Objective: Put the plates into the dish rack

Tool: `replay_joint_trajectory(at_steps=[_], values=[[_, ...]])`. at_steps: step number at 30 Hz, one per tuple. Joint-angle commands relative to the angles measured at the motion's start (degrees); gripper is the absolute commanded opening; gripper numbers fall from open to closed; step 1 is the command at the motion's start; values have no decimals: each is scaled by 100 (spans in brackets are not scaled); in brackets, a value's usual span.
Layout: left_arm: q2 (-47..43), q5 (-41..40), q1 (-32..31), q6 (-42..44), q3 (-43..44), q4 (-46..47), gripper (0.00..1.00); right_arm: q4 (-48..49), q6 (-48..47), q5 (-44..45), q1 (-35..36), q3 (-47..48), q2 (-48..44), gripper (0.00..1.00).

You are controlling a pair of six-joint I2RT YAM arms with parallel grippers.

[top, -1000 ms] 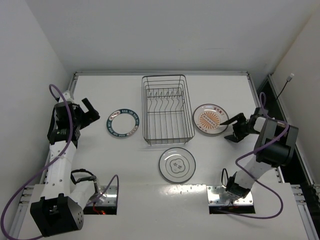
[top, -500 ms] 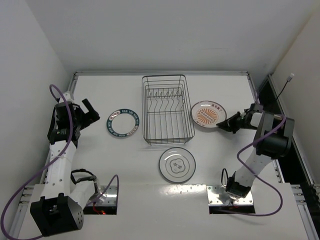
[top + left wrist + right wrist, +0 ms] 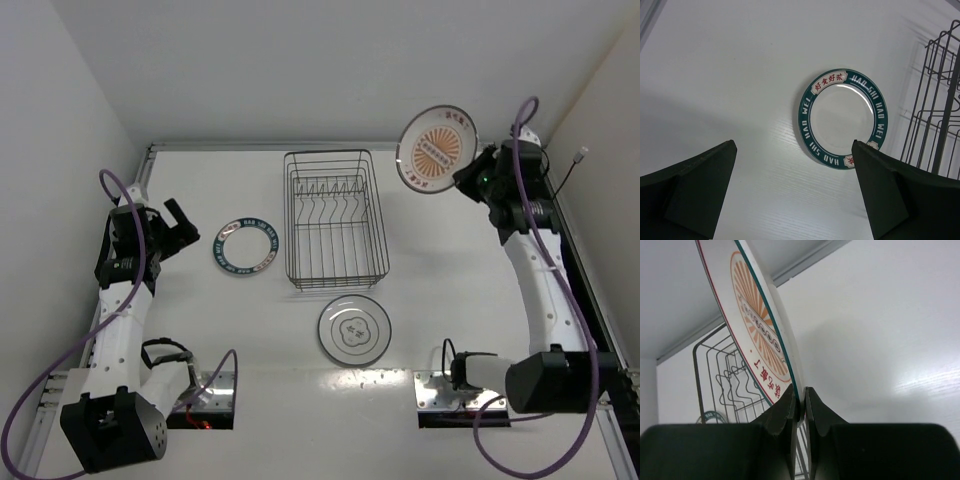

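The left gripper (image 3: pixel 183 222) hangs with its jaws spread wide and nothing between them. The teal-banded plate (image 3: pixel 247 247) lies flat on the table (image 3: pixel 200 180) just ahead of its fingertips, which do not touch it. Beyond that plate, farther out from the left gripper, stands the dish rack (image 3: pixel 290 225), with no plate in it and its row of upright prongs (image 3: pixel 332 187) free. The flower-outline plate (image 3: pixel 354 329) lies flat on the table just off the rack's near end, well away from both grippers. The step in hand belongs to the right arm. The sunburst plate (image 3: pixel 436 149) is up in the air, standing on edge, its lower rim nipped between the fingers of the right gripper (image 3: pixel 799 399), which are pressed together on it. The rack sits below this gripper and off to its left. The hold is only a thin bite on a rim, so the carry should probably be slow, with no sharp wrist turns, or the plate may pivot or slip out of the pads. It looks best to bring the plate over the prongs first, then turn the wrist until the plate's plane runs along a gap between two dividers. From there it can go straight down, bottom edge first, until the rack takes its weight. The jaws should part only then, and the hand should draw back without clipping the wires.
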Motion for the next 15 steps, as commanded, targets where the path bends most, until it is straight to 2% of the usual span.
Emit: replay_joint_trajectory(at_steps=[1,4,8,15], values=[[-21,-57,-43,55,26,75,100,-495,-510,1458,627,800,493,0],[-21,-57,-43,55,26,75,100,-707,-634,1951,1338,1354,985,0],[-21,-57,-43,55,26,75,100,-1304,-784,2356,1857,2336,1854,0],[-21,-57,-43,55,26,75,100,-1525,-854,2928,2316,2787,2489,0]])
